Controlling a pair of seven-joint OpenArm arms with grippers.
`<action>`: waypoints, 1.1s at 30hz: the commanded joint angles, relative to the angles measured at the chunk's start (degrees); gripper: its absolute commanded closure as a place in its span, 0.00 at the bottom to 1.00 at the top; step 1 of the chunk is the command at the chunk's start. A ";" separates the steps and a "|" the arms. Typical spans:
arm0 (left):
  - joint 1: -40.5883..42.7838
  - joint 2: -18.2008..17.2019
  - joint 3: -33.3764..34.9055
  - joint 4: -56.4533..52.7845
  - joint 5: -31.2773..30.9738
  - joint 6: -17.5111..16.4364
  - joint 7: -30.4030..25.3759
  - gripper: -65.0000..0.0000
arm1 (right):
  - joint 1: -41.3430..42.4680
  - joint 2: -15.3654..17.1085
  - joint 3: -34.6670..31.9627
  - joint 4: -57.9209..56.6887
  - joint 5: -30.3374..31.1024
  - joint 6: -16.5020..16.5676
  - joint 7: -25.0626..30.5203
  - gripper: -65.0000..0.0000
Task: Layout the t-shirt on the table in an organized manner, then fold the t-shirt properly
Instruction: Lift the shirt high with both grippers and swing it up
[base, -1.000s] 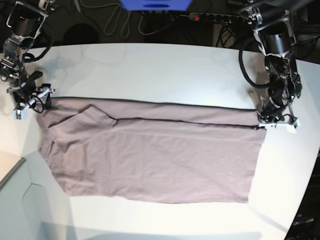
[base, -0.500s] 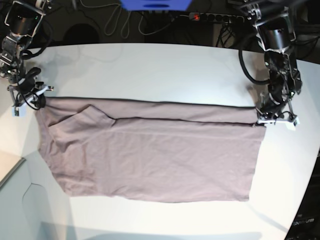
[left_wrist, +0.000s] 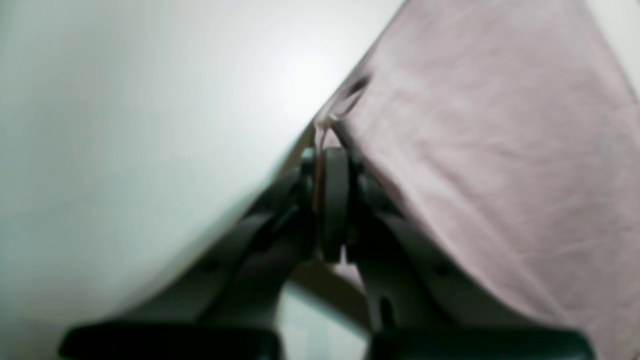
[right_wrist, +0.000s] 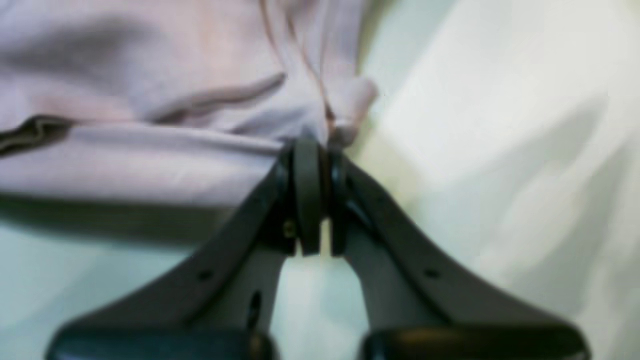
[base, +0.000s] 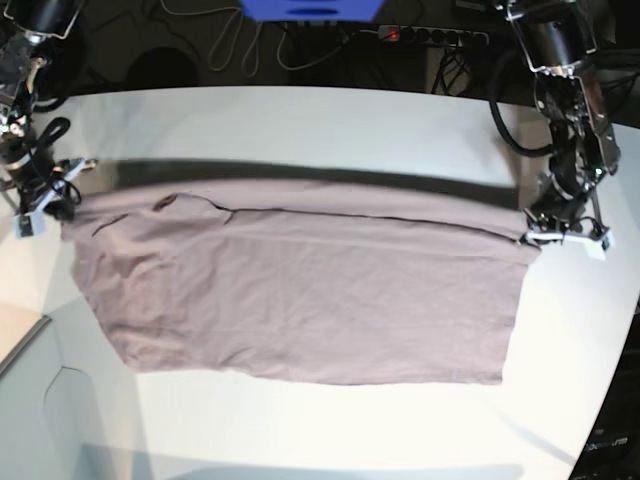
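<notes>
A mauve t-shirt (base: 300, 295) lies spread across a wide white curved surface (base: 330, 130), its far edge lifted and pinched at each end by the left fingers (left_wrist: 336, 200) and right fingers (right_wrist: 306, 195), with cables and a power strip (base: 430, 35) in the dark behind.

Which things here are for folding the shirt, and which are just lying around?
For the job: the t-shirt, the table under it, the left gripper and the right gripper, each pinching a far corner.

Just lying about: the power strip, the cables, the blue box.
</notes>
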 joint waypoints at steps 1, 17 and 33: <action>-1.22 -0.67 -0.20 2.29 -0.44 -0.17 -0.45 1.00 | 0.41 1.10 0.34 2.46 0.58 0.82 1.18 1.00; -9.31 -2.17 -0.20 6.16 -0.44 -0.17 3.86 1.00 | 11.75 1.19 0.25 6.77 0.49 0.82 -10.60 1.00; 2.38 -1.99 -1.69 9.41 -0.70 -0.43 3.60 1.00 | -0.74 1.10 0.43 7.38 0.76 0.82 -10.25 1.00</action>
